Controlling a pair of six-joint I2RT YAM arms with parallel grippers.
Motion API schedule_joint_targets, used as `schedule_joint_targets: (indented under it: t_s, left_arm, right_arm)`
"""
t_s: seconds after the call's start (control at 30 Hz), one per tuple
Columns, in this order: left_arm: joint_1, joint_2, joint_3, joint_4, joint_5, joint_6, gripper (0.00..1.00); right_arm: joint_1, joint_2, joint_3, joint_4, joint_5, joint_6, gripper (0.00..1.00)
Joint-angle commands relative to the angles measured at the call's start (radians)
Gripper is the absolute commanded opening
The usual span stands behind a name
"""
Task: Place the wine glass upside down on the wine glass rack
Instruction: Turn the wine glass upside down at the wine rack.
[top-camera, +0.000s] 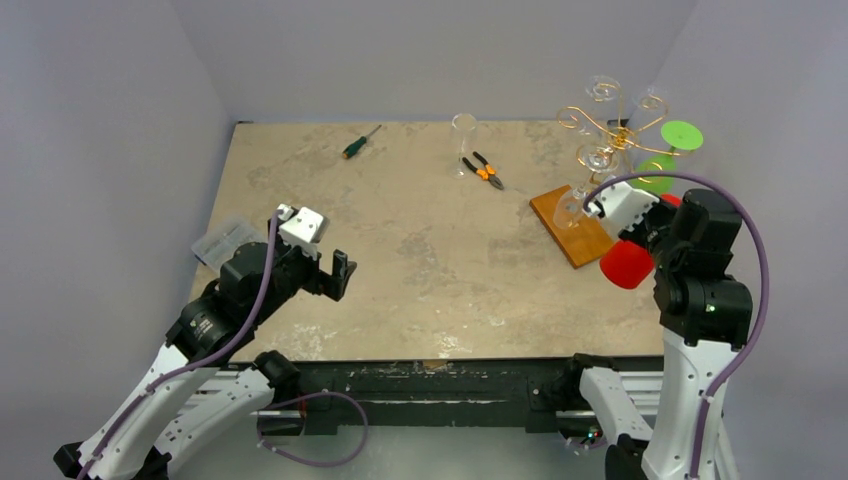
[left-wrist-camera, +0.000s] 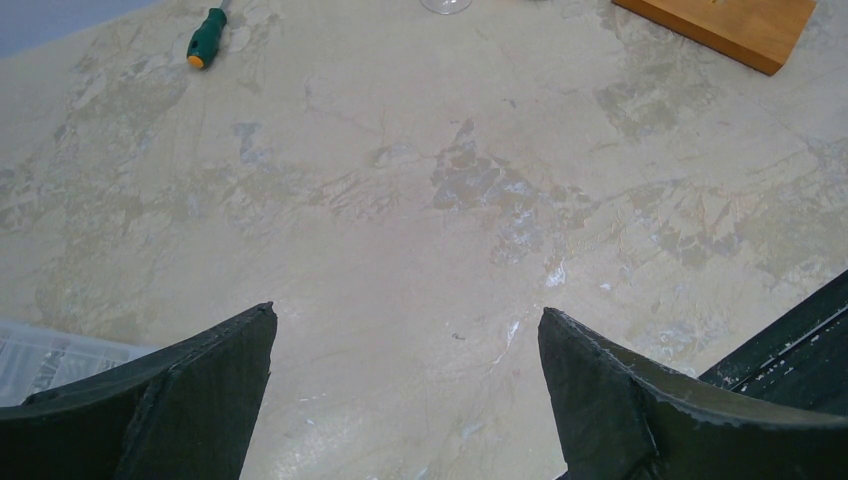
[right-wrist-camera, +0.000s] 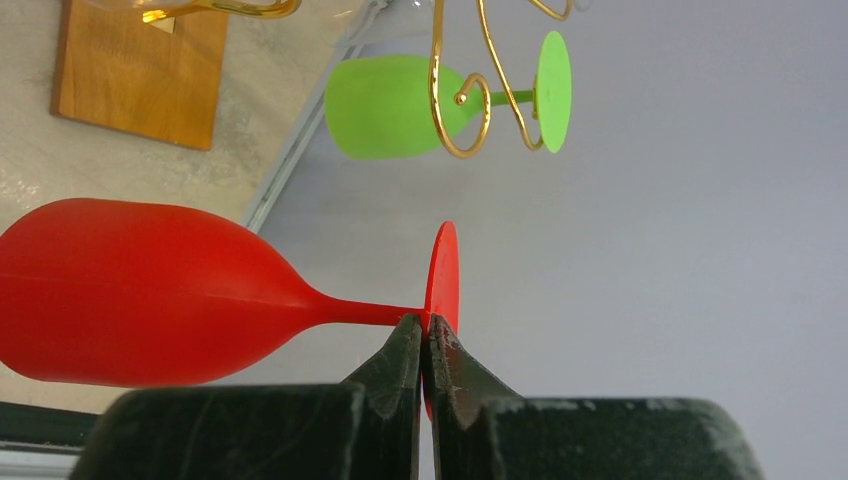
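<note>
My right gripper (right-wrist-camera: 427, 322) is shut on the rim of the red wine glass's round foot (right-wrist-camera: 443, 262). The red wine glass (right-wrist-camera: 140, 292) lies sideways in the right wrist view, bowl to the left. In the top view its bowl (top-camera: 627, 264) hangs in the air just right of the wooden base (top-camera: 572, 228), below the wine glass rack's gold wire arms (top-camera: 610, 125). A green wine glass (right-wrist-camera: 385, 105) hangs from a gold curl (right-wrist-camera: 470, 110) above the red one. My left gripper (left-wrist-camera: 405, 315) stands open over bare table, at the near left in the top view (top-camera: 338, 275).
Clear glasses (top-camera: 600, 158) hang on the rack. A clear glass (top-camera: 464, 135) stands at the back middle beside orange-handled pliers (top-camera: 485, 170). A green-handled screwdriver (top-camera: 360, 143) lies at the back left. A clear plastic box (top-camera: 226, 240) sits at the table's left edge.
</note>
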Motion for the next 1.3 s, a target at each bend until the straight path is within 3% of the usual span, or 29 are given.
schedule_joint_targets:
  t_s: [0.0, 0.7, 1.27]
  left_arm:
    - [0.005, -0.004, 0.001, 0.035, 0.002, 0.025, 1.0]
    - [0.005, -0.002, -0.001, 0.036, -0.003, 0.028, 1.0]
    - [0.008, 0.007, -0.004, 0.038, -0.015, 0.034, 1.0]
  right_arm:
    - [-0.003, 0.019, 0.016, 0.066, 0.009, -0.017, 0.0]
    - [-0.075, 0.174, 0.087, 0.195, -0.024, -0.076, 0.0]
    - [-0.078, 0.219, 0.046, 0.311, -0.111, -0.109, 0.0]
